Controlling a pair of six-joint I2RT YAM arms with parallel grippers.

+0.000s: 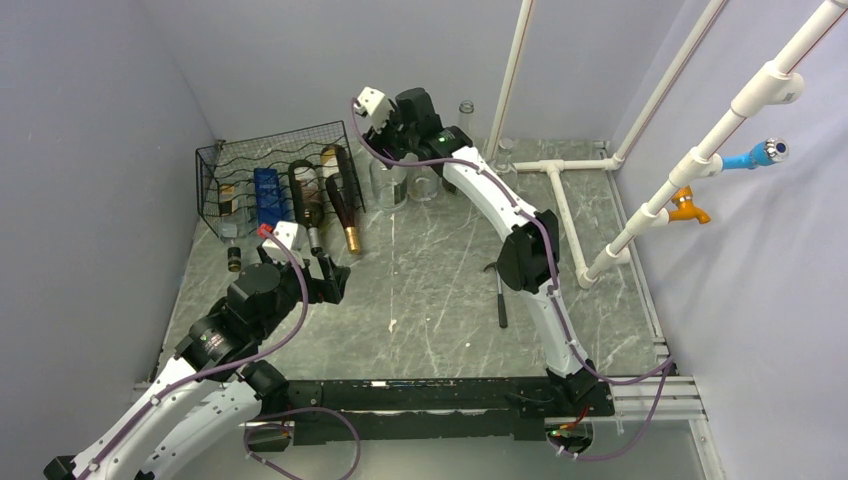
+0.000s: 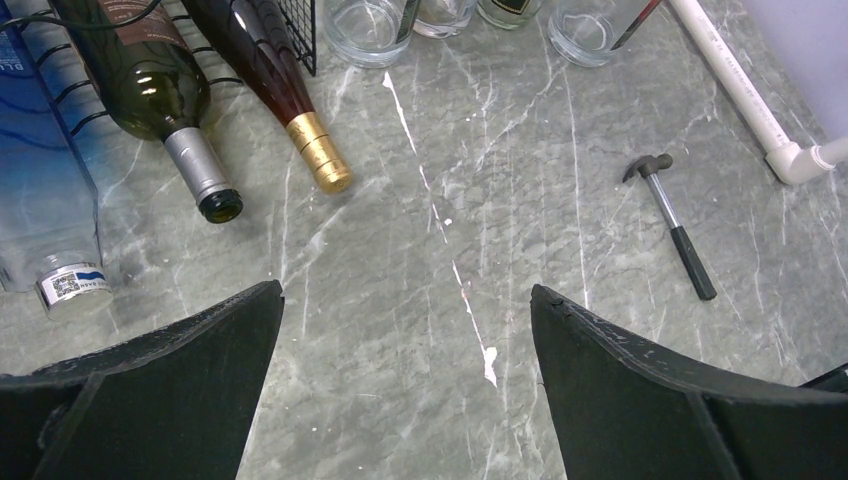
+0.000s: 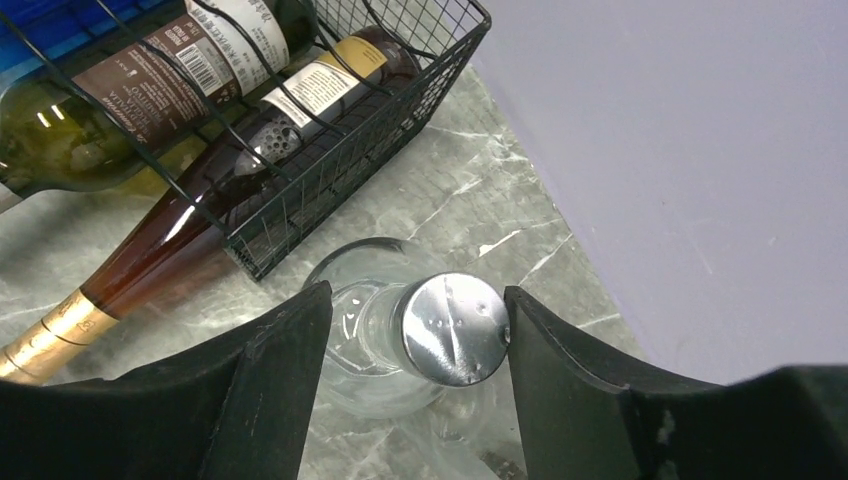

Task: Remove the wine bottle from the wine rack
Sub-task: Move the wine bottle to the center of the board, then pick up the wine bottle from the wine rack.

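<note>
The black wire wine rack (image 1: pixel 205 190) stands at the back left with bottles lying in it. Among them are a green wine bottle (image 2: pixel 150 85) with a silver neck and a dark red wine bottle (image 3: pixel 190 235) with a gold foil neck (image 2: pixel 320 152). Both necks stick out over the table. My right gripper (image 3: pixel 417 290) is open just right of the rack (image 3: pixel 330 180). Its jaws stand either side of the silver cap of an upright clear glass bottle (image 3: pixel 452 328), the right finger at the cap, the left one apart. My left gripper (image 2: pixel 405 290) is open over bare table in front of the rack.
A blue bottle (image 2: pixel 40 160) lies in the rack, and a clear bottle (image 1: pixel 233 258) lies to the left of it. Clear glass bottles stand right of the rack. A small hammer (image 2: pixel 672 222) lies mid-table. White pipes (image 1: pixel 560 200) run along the right side.
</note>
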